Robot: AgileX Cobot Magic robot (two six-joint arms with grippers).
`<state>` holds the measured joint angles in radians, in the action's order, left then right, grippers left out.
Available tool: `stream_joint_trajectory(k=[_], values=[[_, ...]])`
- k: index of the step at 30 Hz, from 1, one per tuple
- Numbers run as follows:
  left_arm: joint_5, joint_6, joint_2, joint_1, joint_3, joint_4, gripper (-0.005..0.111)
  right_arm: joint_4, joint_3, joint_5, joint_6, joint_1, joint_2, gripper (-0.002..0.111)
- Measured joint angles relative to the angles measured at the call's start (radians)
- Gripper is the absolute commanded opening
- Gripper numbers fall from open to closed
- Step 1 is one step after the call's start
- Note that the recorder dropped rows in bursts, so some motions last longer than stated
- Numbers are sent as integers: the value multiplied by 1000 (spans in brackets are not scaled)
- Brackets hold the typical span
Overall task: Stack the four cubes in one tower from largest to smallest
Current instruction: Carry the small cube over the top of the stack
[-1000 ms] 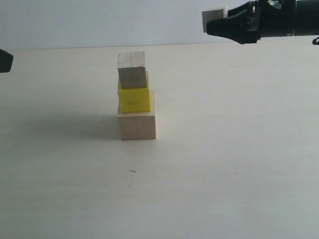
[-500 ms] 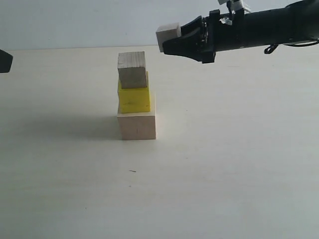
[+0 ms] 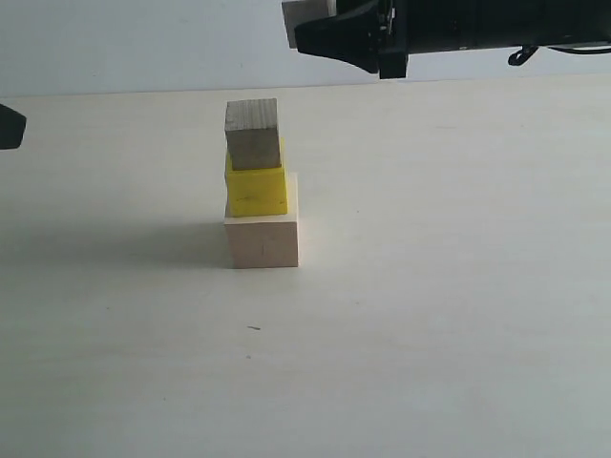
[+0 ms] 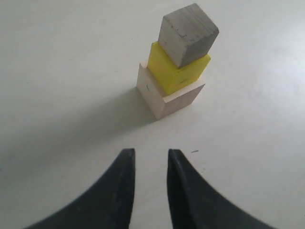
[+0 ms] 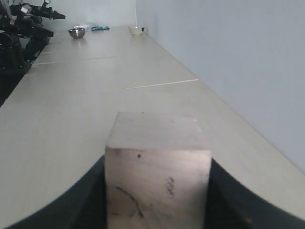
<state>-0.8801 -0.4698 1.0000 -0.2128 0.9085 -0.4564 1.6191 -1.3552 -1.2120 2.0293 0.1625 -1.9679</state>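
Three cubes stand stacked mid-table: a large pale wood cube (image 3: 263, 240) (image 4: 167, 100), a yellow cube (image 3: 256, 189) (image 4: 174, 75) on it, and a small wood cube (image 3: 253, 134) (image 4: 187, 36) on top, turned slightly. High above and a little right of the stack, my right gripper (image 3: 310, 27) (image 5: 157, 191) is shut on another small pale wood cube (image 3: 302, 19) (image 5: 157, 167). My left gripper (image 4: 150, 155) is open with a narrow gap and nothing in it. It points at the stack from a distance and shows only as a dark tip (image 3: 8, 126) at the exterior view's left edge.
The pale tabletop (image 3: 430, 286) runs back to a light wall (image 3: 143, 48). Far along the table in the right wrist view sit a metal bowl (image 5: 76, 32), a white bowl (image 5: 137, 30) and a blue item (image 5: 100, 28), with dark equipment (image 5: 19, 33) beside them.
My right gripper has carried its small wood cube leftward and upward, from the far right to just above and right of the stack. The stack has not moved; my left gripper has sunk slightly.
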Motion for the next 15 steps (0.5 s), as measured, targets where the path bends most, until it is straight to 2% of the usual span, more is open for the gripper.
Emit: stream_joint_trajectory(k=[6,15], values=[[21,-2,0,0,-26,7,26,-8,-3,2,2,15,4,0],[45,-2,0,0,-28,9,26,-49,-5,-3,65,132,-4,0]])
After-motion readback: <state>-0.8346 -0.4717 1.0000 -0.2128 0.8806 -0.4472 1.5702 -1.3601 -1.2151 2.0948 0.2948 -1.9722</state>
